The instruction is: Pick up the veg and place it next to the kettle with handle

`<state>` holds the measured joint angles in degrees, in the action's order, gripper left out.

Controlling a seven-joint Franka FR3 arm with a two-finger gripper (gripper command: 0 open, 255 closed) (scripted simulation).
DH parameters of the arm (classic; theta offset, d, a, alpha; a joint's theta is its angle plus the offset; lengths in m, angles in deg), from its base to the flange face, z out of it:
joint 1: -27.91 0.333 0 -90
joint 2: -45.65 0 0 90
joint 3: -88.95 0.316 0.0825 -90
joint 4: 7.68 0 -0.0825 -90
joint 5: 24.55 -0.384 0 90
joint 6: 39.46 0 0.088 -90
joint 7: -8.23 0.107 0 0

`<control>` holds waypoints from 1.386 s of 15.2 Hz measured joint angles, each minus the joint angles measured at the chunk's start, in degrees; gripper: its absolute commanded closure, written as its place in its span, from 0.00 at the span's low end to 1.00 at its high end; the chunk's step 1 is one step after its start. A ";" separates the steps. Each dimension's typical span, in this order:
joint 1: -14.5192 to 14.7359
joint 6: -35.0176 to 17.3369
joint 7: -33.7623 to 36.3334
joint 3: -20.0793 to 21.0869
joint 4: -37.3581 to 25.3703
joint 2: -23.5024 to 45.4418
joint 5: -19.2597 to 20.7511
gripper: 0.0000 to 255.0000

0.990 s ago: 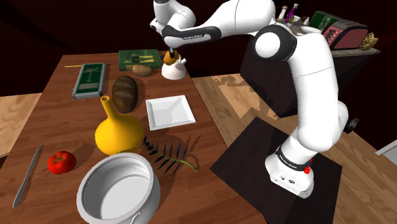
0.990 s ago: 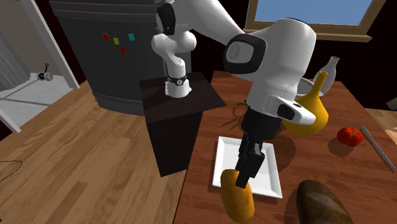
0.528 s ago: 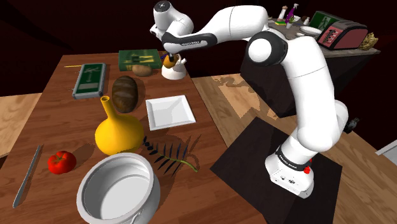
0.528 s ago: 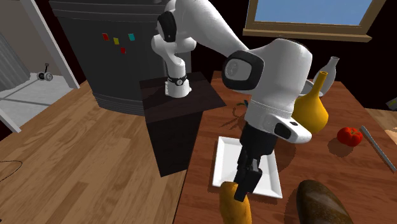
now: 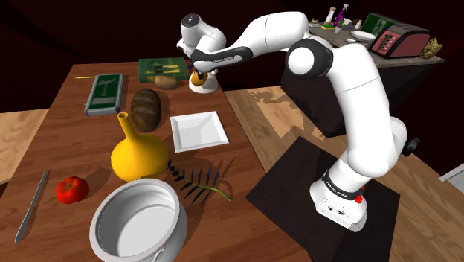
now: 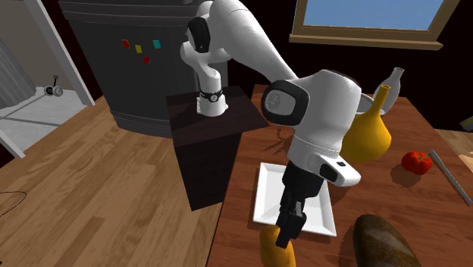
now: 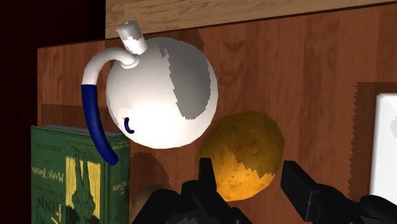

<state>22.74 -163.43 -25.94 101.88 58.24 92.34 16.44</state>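
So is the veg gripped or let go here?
Gripped: in the wrist view the gripper presses its two fingers against the yellowish potato on both sides, beside the white kettle.

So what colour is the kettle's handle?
The handle is dark blue, turning white where it meets the kettle. Wrist view shows it best.

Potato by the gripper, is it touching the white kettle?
Cannot tell. In the wrist view the kettle overlaps the potato at its edge with no visible gap, but that could be mere overlap from above.
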 measured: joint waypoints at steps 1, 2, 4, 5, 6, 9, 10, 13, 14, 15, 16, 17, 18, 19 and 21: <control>0.06 -0.42 0.32 -0.12 0.12 0.35 0.18 1.00; 0.08 -0.83 0.50 -0.25 0.00 0.89 0.33 1.00; 0.01 -2.04 1.34 -0.49 1.25 1.02 0.78 1.00; 0.20 -2.35 1.76 -0.60 1.34 1.37 0.97 1.00; 0.13 -2.80 1.90 -0.71 1.42 1.72 1.11 1.00; 0.22 -3.97 2.59 -1.11 1.31 3.07 1.60 1.00; 0.30 -4.31 2.88 -1.22 1.38 3.41 1.76 1.00; 0.41 -5.56 3.75 -1.62 1.66 4.48 2.30 1.00; 0.48 -5.92 4.00 -1.77 1.50 5.05 2.47 1.00; 0.57 -6.36 4.34 -1.94 1.47 5.57 2.68 1.00; 0.60 -6.73 4.63 -2.05 1.68 5.80 2.85 1.00; 0.66 -7.05 4.84 -2.17 1.55 6.26 2.98 1.00; 0.79 -7.39 5.15 -2.33 1.38 6.82 3.17 1.00; 0.84 -7.77 5.43 -2.47 1.42 7.20 3.34 1.00; 1.00 -8.45 6.00 -2.69 1.35 7.57 3.71 1.00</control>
<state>23.74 -171.89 -19.93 99.20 59.59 99.91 20.15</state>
